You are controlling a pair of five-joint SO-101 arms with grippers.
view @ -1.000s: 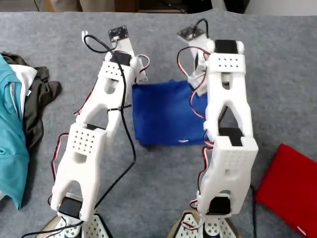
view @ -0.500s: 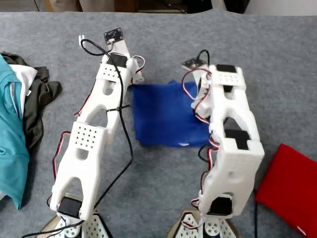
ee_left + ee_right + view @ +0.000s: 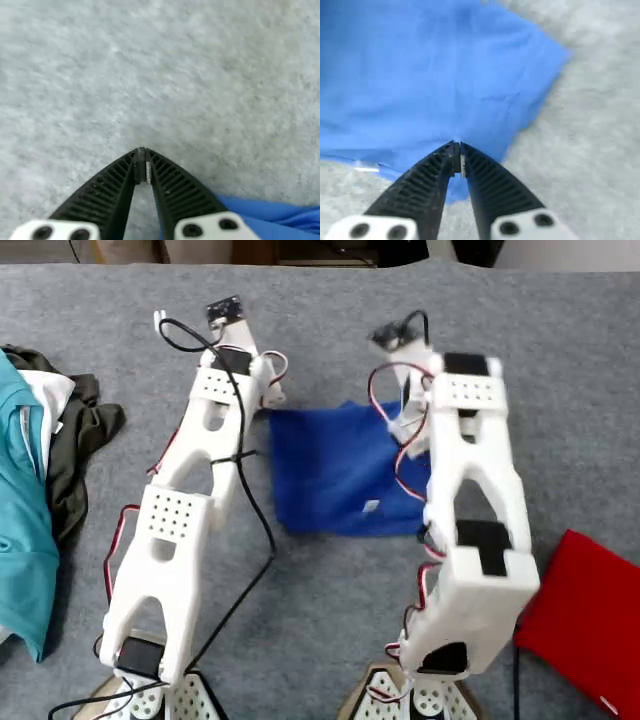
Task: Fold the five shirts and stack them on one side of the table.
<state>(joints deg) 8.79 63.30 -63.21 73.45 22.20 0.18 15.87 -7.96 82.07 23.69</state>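
- Left gripper (image 3: 140, 153) of mine is closed on nothing, over bare tabletop (image 3: 150, 60) just beside the blue shirt (image 3: 335, 475).
- Right gripper (image 3: 456, 146) is closed too, above that shirt.
- In the high view the blue shirt lies flat mid-frame, the red shirt (image 3: 585, 615) at lower right.

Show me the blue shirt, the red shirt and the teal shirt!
blue shirt (image 3: 330, 475), high view, its flat middle
red shirt (image 3: 590, 625), high view, its middle
teal shirt (image 3: 22, 540), high view, its lower part
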